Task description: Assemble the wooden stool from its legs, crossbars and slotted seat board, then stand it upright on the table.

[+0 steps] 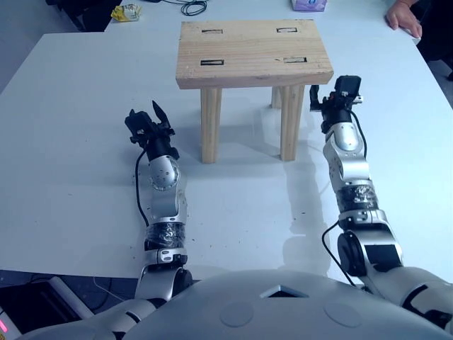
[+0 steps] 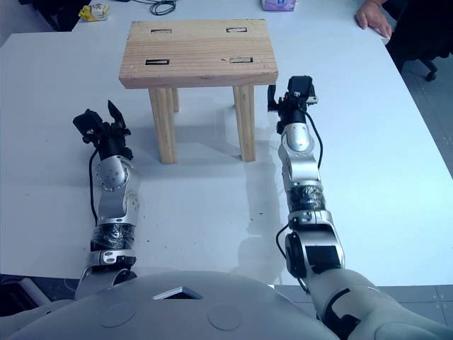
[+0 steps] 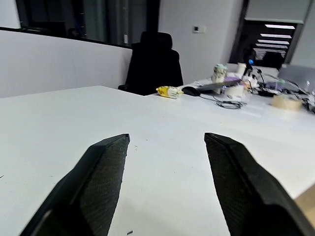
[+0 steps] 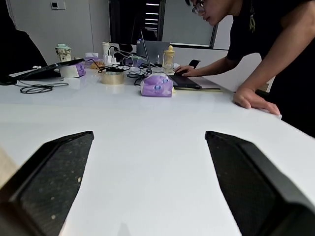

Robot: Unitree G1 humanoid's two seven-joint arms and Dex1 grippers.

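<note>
The wooden stool stands upright on the white table point(image 1: 78, 106), its slotted seat board point(image 1: 251, 49) on top and its front legs point(image 1: 210, 124) point(image 1: 290, 120) on the tabletop. My left gripper point(image 1: 146, 115) moves above the table to the left of the stool, a short way from the front left leg. It is open, with bare table between its fingers point(image 3: 106, 162). To the right of the stool, beside the front right leg, my right gripper point(image 1: 333, 90) is also open, and its dark fingers point(image 4: 59, 162) hold nothing.
A purple tissue pack point(image 4: 156, 84) and cables point(image 1: 192, 7) lie at the table's far edge, a yellow object point(image 1: 127, 11) at the far left. A person's hand point(image 1: 403, 15) rests on the far right corner. Bare tabletop lies in front of the stool.
</note>
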